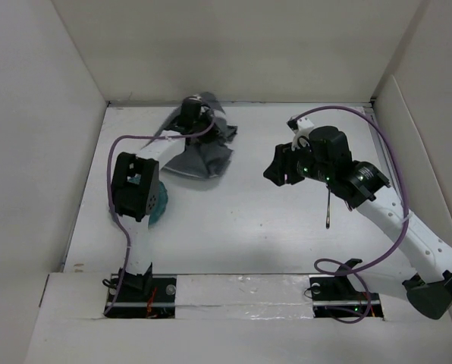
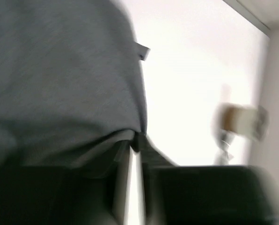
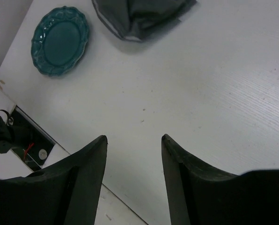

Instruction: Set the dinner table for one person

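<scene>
Teal plate (image 1: 159,205) half-hidden under left arm (image 1: 135,186); grey cloth (image 1: 203,155) bunched beyond.

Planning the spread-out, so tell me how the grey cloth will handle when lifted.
Likely floppy: the cloth lies crumpled in folds, sagging from the left gripper. Probably light, being thin. Pushed, it would likely bunch rather than slide whole.

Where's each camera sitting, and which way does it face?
Top external: above and behind, looking down on the dinner table; left arm, right arm show.
Left wrist: on the left arm, against the grey cloth; left pincer below.
Right wrist: on the right arm, looking down at the teal plate; right pincer open.
Shared: cloth in all three.
</scene>
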Available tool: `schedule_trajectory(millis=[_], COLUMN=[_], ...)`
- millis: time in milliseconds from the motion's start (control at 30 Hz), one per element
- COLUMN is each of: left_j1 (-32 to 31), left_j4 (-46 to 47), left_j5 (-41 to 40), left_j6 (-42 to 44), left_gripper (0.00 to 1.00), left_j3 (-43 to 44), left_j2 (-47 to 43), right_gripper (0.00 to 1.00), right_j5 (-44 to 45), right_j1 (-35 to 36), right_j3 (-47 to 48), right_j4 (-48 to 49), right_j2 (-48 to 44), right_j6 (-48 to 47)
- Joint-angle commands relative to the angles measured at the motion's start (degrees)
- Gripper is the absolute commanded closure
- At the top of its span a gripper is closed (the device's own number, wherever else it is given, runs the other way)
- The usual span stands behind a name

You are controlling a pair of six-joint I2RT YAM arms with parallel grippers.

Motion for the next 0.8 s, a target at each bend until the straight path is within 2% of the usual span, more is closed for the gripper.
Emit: schedule_trajectory(millis=[0,67,100,133,167,233,267,300,333,467,567,600,700,733,767], left_j1=[-4.1,-4.1,-4.1,-3.6,-3.6,-3.0,-3.0,-2.3,-2.3,0.7,3.5,4.0,3.2,3.2,1.9], left_j4=[5.4,7.5,8.0,7.6,6.8,2.7,1.1,0.3,-2.5,-9.1,-12.4,-14.5,-15.1,-15.1,-15.2], left_j5=[7.1,8.3,8.8,8.7,8.3,5.0,3.0,0.4,-4.5,-15.4,-16.9,-15.7,-16.3,-16.8,-17.3], left_j6=[-6.0,-8.2,-8.6,-8.5,-6.8,-3.9,-2.0,1.5,2.9,9.1,11.5,12.4,12.7,12.7,12.6], left_gripper=[0.84,0.64,0.49,0.44,0.42,0.42,0.44,0.47,0.49,0.52,0.5,0.49,0.48,0.48,0.48], left_j3=[3.9,3.2,2.3,2.0,1.8,1.9,1.7,0.1,-1.0,-6.5,-10.1,-12.6,-15.9,-17.3,-20.1], left_j2=[-0.4,-1.9,-2.8,-3.8,-5.9,-8.4,-11.2,-12.8,-15.3,-18.3,-18.9,-19.7,-21.4,-23.8,-25.1], right_gripper=[0.42,0.37,0.37,0.37,0.45,0.68,0.96,1.0,1.0,1.0,0.98,0.85,0.61,0.49,0.47], right_j5=[1.3,1.3,1.4,1.5,2.2,2.9,3.5,3.8,4.2,4.9,5.2,6.4,7.6,8.0,8.0], right_j1=[0.6,0.6,0.6,0.6,0.6,0.6,0.6,0.6,0.6,0.6,0.6,0.6,0.6,0.6,0.6], right_j3=[2.6,2.4,2.1,1.1,0.4,-1.4,-1.9,-2.6,-3.3,-6.0,-6.3,-7.4,-9.1,-9.6,-10.2], right_j4=[3.3,3.3,3.4,3.8,4.0,4.7,4.9,5.3,5.8,7.3,7.5,8.0,8.8,9.4,9.8], right_j2=[-0.9,-1.1,-1.1,-1.5,-1.7,-1.9,-1.8,-1.6,-1.5,0.3,1.3,2.0,2.5,2.7,2.9], right_j6=[-0.2,-0.2,-0.2,-0.3,-0.2,0.2,0.2,0.4,1.0,2.2,3.0,3.3,3.6,3.6,3.6])
